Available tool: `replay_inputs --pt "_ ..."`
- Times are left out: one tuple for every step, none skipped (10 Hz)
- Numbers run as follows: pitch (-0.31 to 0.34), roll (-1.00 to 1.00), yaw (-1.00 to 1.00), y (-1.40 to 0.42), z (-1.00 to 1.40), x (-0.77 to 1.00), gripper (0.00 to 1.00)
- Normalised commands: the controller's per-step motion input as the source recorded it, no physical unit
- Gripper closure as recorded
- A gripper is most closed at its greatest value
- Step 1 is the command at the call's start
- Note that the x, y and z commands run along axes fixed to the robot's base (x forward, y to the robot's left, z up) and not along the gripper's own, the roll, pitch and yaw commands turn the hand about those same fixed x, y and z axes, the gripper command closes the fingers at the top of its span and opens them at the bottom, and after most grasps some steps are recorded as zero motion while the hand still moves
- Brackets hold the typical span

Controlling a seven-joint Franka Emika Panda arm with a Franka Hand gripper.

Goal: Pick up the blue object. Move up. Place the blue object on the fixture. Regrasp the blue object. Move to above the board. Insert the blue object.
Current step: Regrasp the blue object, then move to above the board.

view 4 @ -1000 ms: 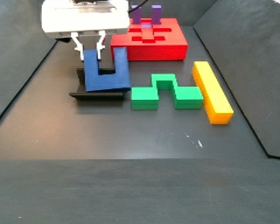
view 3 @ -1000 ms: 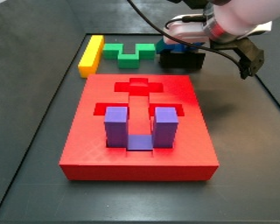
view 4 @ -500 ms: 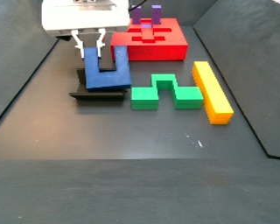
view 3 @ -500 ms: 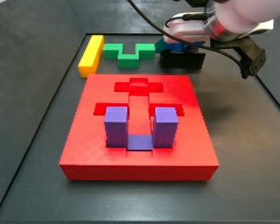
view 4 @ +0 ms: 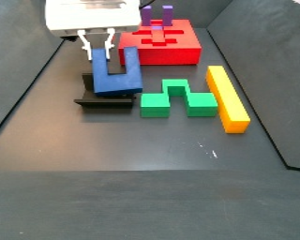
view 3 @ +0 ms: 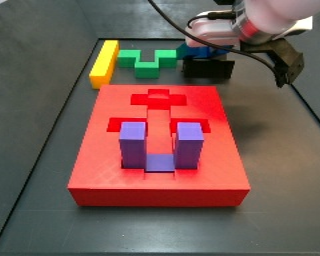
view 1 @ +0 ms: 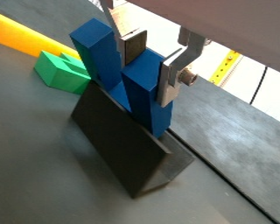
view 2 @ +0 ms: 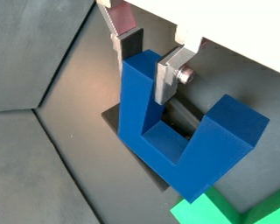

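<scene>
The blue object [view 4: 115,80] is a dark blue U-shaped block standing with its prongs up on the black fixture [view 4: 102,101]. It shows in both wrist views [view 1: 101,52] [view 2: 166,140]. My gripper [view 4: 101,54] comes down from above and its silver fingers are closed on one prong, as seen in both wrist views [view 1: 150,80] [view 2: 147,74]. The other prong stands free beside the fingers. In a side view the gripper body hides most of the block above the fixture [view 3: 210,70]. The red board [view 3: 156,175] lies nearby, also seen in a side view [view 4: 178,52].
A purple U-shaped block [view 3: 156,145] stands in the board's slots. A green block [view 4: 175,98] and a yellow bar [view 4: 228,97] lie on the dark floor beside the fixture. Raised dark walls edge the floor.
The gripper and the blue object have shifted slightly upward on the fixture. Nothing else has moved.
</scene>
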Motion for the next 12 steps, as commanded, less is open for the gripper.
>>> replay_inputs --pt "0.000 0.00 0.00 0.00 0.00 0.00 1.00" --pt "0.000 0.00 0.00 0.00 0.00 0.00 1.00" --pt "0.000 0.00 0.00 0.00 0.00 0.00 1.00" --pt "0.000 0.00 0.00 0.00 0.00 0.00 1.00" --pt "0.000 0.00 0.00 0.00 0.00 0.00 1.00" --pt "0.000 0.00 0.00 0.00 1.40 0.00 1.00" --pt "0.022 -0.08 0.04 -0.01 1.40 0.02 1.00" --pt "0.028 -0.13 0.02 0.00 1.40 0.00 1.00" --pt "0.016 -0.08 0.02 0.00 1.40 0.01 1.00" --pt "0.029 -0.04 0.02 -0.01 1.40 0.02 1.00" --pt "0.036 -0.01 0.01 -0.03 1.40 0.03 1.00" --pt "0.054 -0.02 0.01 -0.01 1.40 0.05 1.00"
